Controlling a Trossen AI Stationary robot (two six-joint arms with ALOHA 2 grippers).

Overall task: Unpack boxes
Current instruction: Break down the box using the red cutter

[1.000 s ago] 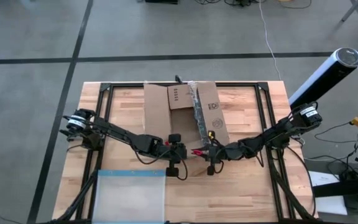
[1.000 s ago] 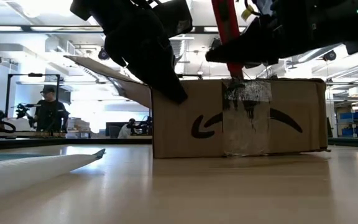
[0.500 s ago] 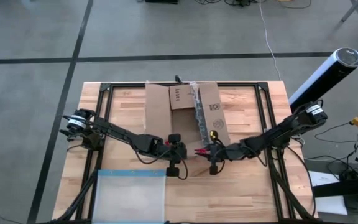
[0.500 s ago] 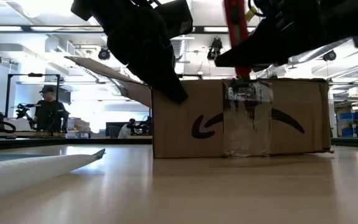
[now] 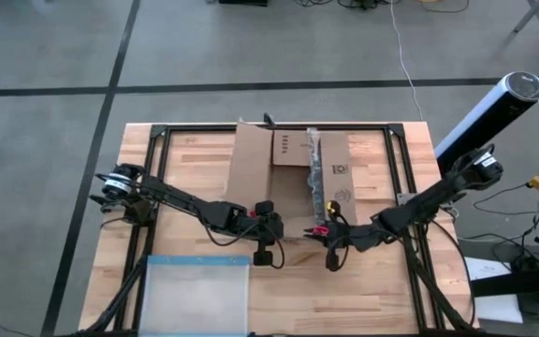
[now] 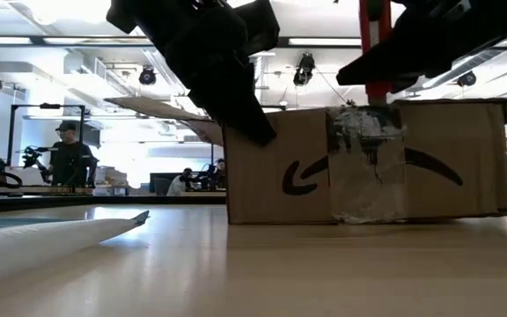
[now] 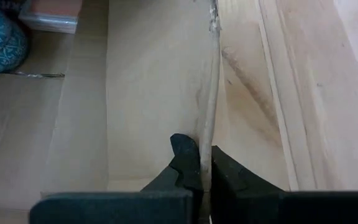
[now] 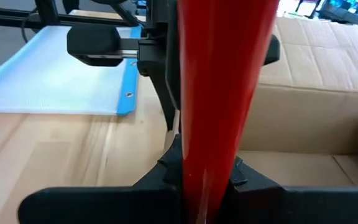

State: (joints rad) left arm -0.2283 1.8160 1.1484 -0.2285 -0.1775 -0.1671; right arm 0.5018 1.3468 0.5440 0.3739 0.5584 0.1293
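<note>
I have the left gripper [image 7: 205, 167] clamped on the near wall of the cardboard box [image 5: 299, 178], one finger [image 7: 185, 158] inside and the other outside, the thin wall edge pinched between them. In the low view that arm comes down onto the box's upper left corner. The right gripper [image 8: 202, 163] is closed on the red tool [image 8: 219, 93], which fills the middle of its wrist view; from above I see the tool's red tip [image 5: 318, 229] at the near edge of the box, right by the taped seam. The low view shows the tool [image 6: 376, 48] standing above the crumpled clear tape [image 6: 365, 163] on the front face.

The box sits at the middle of the wooden table [image 5: 382, 290], toward its far side, flaps open to left and right and a strip of tape [image 5: 314, 168] running along the right flap. Inside it, through the left wrist camera, I can see a teal patterned object [image 7: 2, 43] at the far end.

The clear pouch with the blue edge [image 5: 195, 298] lies flat at the near left corner, apart from the box. The near right part of the table is open boards
</note>
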